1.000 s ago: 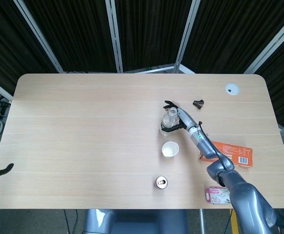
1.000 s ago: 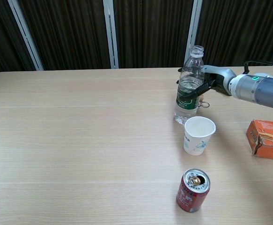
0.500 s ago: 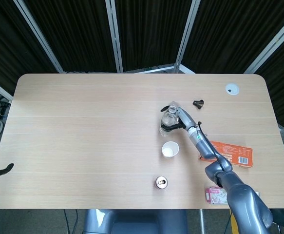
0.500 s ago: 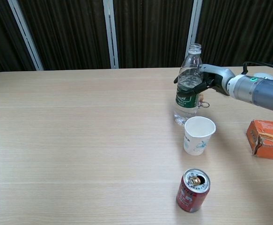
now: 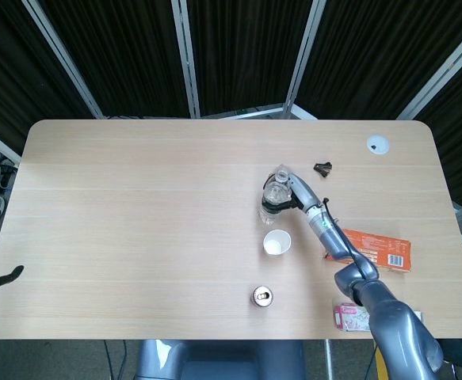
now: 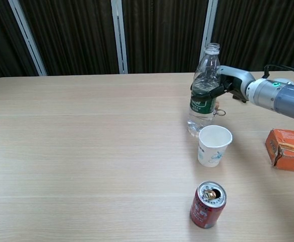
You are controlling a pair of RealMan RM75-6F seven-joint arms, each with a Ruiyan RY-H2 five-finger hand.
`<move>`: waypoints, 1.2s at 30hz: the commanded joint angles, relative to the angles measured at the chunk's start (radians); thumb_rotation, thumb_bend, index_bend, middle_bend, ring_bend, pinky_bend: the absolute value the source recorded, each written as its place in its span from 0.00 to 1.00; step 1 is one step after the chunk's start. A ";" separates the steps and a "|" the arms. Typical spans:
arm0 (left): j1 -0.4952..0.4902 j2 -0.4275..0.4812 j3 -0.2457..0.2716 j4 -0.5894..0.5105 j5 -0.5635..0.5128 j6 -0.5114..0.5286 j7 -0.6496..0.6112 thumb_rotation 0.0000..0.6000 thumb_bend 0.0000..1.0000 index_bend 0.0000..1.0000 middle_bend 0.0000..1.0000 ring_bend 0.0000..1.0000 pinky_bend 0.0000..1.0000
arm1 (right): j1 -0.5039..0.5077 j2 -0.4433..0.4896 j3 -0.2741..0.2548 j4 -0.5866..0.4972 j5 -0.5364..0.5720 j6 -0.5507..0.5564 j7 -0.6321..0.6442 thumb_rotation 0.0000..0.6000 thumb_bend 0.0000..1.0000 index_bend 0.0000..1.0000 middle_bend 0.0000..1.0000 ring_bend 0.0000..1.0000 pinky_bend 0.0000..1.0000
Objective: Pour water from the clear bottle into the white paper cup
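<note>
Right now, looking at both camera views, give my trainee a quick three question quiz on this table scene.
1. True or false: the right hand grips the clear bottle.
2. What stands nearest the white paper cup? A) red can B) clear bottle C) orange box
3. Fill in: the bottle's cap is ____.

Key: 1 true. 2 B. 3 off; the neck is open.

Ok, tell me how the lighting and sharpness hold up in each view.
Head view: even, soft light, table sharp, backdrop black. Chest view: clear bottle and white paper cup crisp, faint soft shadows, small highlights on the can; no blur on the right hand.
</note>
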 commanded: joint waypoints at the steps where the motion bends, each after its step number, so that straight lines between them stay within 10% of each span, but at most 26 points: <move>1: 0.001 0.004 0.003 -0.005 0.007 0.002 -0.007 1.00 0.00 0.00 0.00 0.00 0.00 | -0.009 0.047 0.006 -0.047 -0.007 0.065 0.000 1.00 0.46 0.47 0.56 0.49 0.46; 14: 0.008 0.038 0.030 -0.032 0.075 0.005 -0.063 1.00 0.00 0.00 0.00 0.00 0.00 | -0.145 0.359 0.008 -0.427 -0.020 0.340 -0.507 1.00 0.49 0.46 0.56 0.49 0.46; 26: 0.010 0.059 0.045 -0.048 0.116 0.005 -0.099 1.00 0.00 0.00 0.00 0.00 0.00 | -0.237 0.548 -0.021 -0.790 0.010 0.353 -0.961 1.00 0.53 0.46 0.56 0.49 0.46; 36: 0.018 0.067 0.057 -0.060 0.142 0.016 -0.108 1.00 0.00 0.00 0.00 0.00 0.00 | -0.264 0.522 -0.025 -0.799 0.033 0.335 -1.221 1.00 0.54 0.46 0.57 0.49 0.47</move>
